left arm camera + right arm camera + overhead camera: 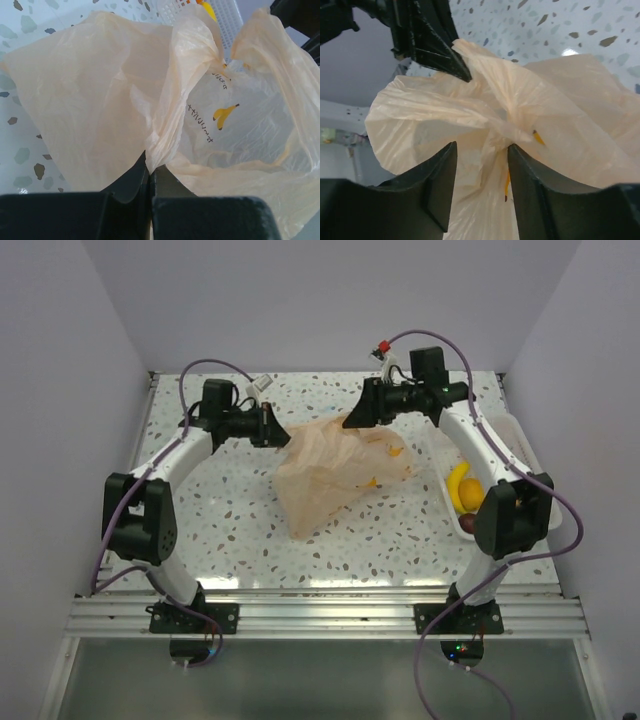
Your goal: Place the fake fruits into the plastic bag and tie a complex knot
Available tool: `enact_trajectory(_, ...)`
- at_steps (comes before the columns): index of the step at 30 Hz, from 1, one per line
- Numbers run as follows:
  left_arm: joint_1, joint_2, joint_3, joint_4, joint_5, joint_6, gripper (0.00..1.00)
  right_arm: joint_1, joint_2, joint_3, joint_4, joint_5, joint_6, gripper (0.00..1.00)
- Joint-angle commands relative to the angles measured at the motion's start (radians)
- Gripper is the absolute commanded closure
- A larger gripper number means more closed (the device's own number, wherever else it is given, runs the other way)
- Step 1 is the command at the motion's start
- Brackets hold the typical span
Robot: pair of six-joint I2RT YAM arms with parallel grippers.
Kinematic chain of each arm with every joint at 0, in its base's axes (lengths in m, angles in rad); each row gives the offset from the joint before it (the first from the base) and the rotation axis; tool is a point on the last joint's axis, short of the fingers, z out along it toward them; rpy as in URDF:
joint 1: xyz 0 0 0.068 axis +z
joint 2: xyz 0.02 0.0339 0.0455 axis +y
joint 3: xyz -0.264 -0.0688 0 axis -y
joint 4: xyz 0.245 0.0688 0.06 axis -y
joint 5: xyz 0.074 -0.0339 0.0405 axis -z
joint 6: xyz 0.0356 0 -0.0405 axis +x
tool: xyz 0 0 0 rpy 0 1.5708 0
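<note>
Your left arm (172,462) rises from its base with the elbow pushed out to the left, and the forearm angles in toward the middle. Your left gripper (150,168) is clamped tight, its fingertips pressed together on a fold of the plastic bag (95,100). Your right arm (478,445) mirrors it, with the elbow out to the right and the wrist turned inward. Your right gripper (481,148) has its jaws parted with a clear gap between them, and bag film sits in that gap, ungripped. The two grippers point at each other, near but not touching.
</note>
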Motion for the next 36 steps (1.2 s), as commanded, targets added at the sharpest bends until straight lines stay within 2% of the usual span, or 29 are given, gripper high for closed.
enact_trajectory(1, 0.003, 0.018, 0.002, 0.105, 0.034, -0.054, 1.00, 0.006, -0.038, -0.013, 0.029, -0.182, 0.031, 0.54)
enact_trajectory(2, 0.003, 0.019, -0.002, 0.118, 0.034, -0.073, 1.00, 0.005, -0.050, -0.016, 0.016, -0.186, 0.005, 0.67)
enact_trajectory(3, 0.003, 0.019, -0.005, 0.133, 0.033, -0.080, 1.00, 0.006, -0.059, -0.027, 0.028, -0.184, 0.004, 0.89)
enact_trajectory(4, 0.003, 0.021, -0.010, 0.139, 0.033, -0.088, 1.00, 0.005, -0.075, -0.045, 0.045, -0.190, 0.008, 1.00)
enact_trajectory(8, 0.005, 0.027, -0.018, 0.150, -0.007, -0.116, 1.00, 0.012, -0.191, -0.100, 0.184, -0.241, 0.064, 1.00)
enact_trajectory(10, 0.008, 0.036, -0.021, 0.162, -0.025, -0.139, 1.00, 0.035, -0.228, -0.091, 0.194, -0.249, 0.049, 1.00)
enact_trajectory(14, 0.009, 0.080, -0.036, 0.210, -0.059, -0.241, 1.00, 0.167, -0.236, -0.028, -0.145, -0.201, -0.278, 1.00)
enact_trajectory(17, 0.008, 0.110, -0.061, 0.300, -0.073, -0.326, 1.00, 0.322, -0.233, -0.114, -0.221, -0.085, -0.406, 1.00)
enact_trajectory(19, 0.005, 0.123, -0.062, 0.326, -0.081, -0.347, 1.00, 0.440, -0.224, -0.180, -0.235, -0.020, -0.449, 1.00)
enact_trajectory(22, 0.006, 0.137, -0.058, 0.332, -0.082, -0.364, 1.00, 0.514, -0.181, -0.237, -0.225, 0.040, -0.473, 1.00)
enact_trajectory(27, 0.006, 0.150, -0.058, 0.352, -0.087, -0.384, 1.00, 0.554, -0.109, -0.254, -0.269, 0.156, -0.551, 1.00)
enact_trajectory(31, 0.006, 0.146, -0.065, 0.375, -0.082, -0.409, 1.00, 0.555, -0.145, -0.249, -0.258, 0.254, -0.571, 1.00)
enact_trajectory(33, 0.006, 0.148, -0.068, 0.403, -0.073, -0.419, 1.00, 0.552, -0.174, -0.237, -0.244, 0.323, -0.581, 0.90)
enact_trajectory(34, 0.005, 0.142, -0.067, 0.411, -0.067, -0.426, 1.00, 0.551, -0.185, -0.205, -0.254, 0.346, -0.592, 0.73)
enact_trajectory(36, 0.002, 0.131, -0.059, 0.423, -0.061, -0.421, 1.00, 0.528, -0.236, -0.179, -0.257, 0.366, -0.603, 0.31)
